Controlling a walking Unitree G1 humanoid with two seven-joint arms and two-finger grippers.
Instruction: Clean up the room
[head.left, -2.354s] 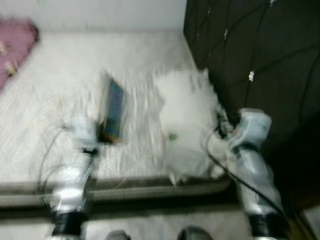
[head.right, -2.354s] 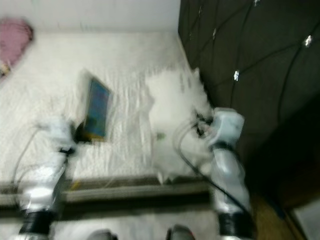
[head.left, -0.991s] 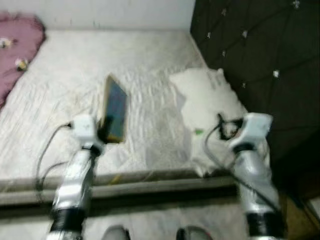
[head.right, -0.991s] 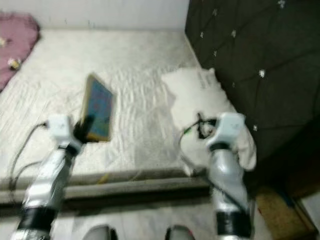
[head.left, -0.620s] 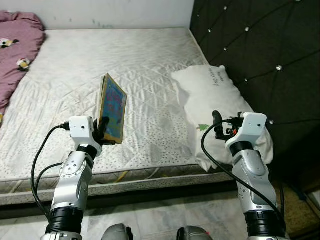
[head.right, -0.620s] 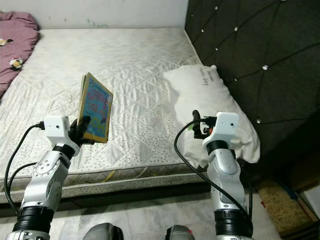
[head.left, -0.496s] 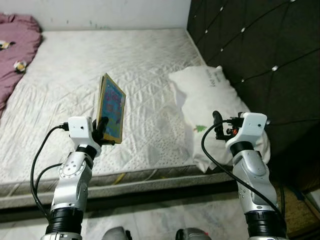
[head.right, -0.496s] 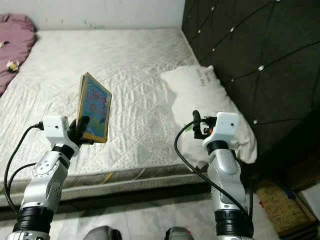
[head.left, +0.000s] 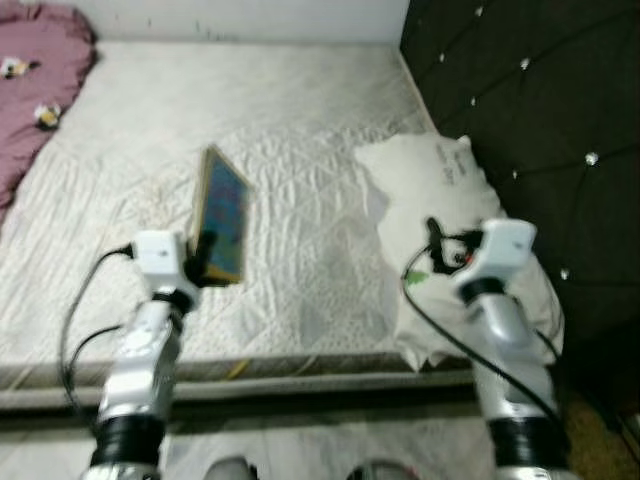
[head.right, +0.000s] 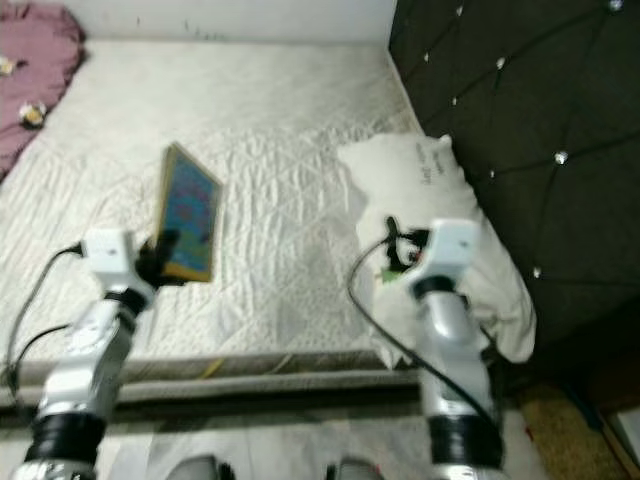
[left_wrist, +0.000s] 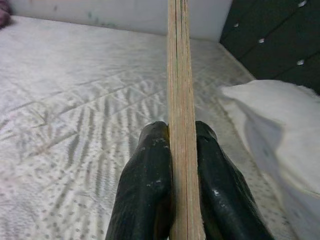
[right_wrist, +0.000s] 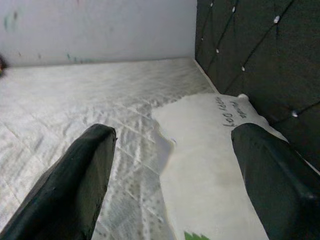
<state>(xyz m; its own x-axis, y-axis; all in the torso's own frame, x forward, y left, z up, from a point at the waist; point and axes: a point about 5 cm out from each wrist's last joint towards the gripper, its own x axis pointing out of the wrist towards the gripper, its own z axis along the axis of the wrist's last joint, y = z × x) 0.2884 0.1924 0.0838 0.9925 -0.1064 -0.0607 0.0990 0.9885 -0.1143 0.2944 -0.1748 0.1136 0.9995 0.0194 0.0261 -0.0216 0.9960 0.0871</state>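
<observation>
A thin book (head.left: 224, 216) is gripped upright in the left gripper (left_wrist: 176, 150), left of frame centre above the mattress (head.left: 290, 120); stowing is judged outstanding. The right gripper (right_wrist: 172, 165) is held released over the pillow (head.left: 440, 190), lower right.

Bed (head.left: 290, 120) ahead, headboard (head.left: 520, 120) on its right. Pillow (head.left: 440, 200) lies on the bed against it (near corner). Blanket (head.left: 35, 90) far left.
</observation>
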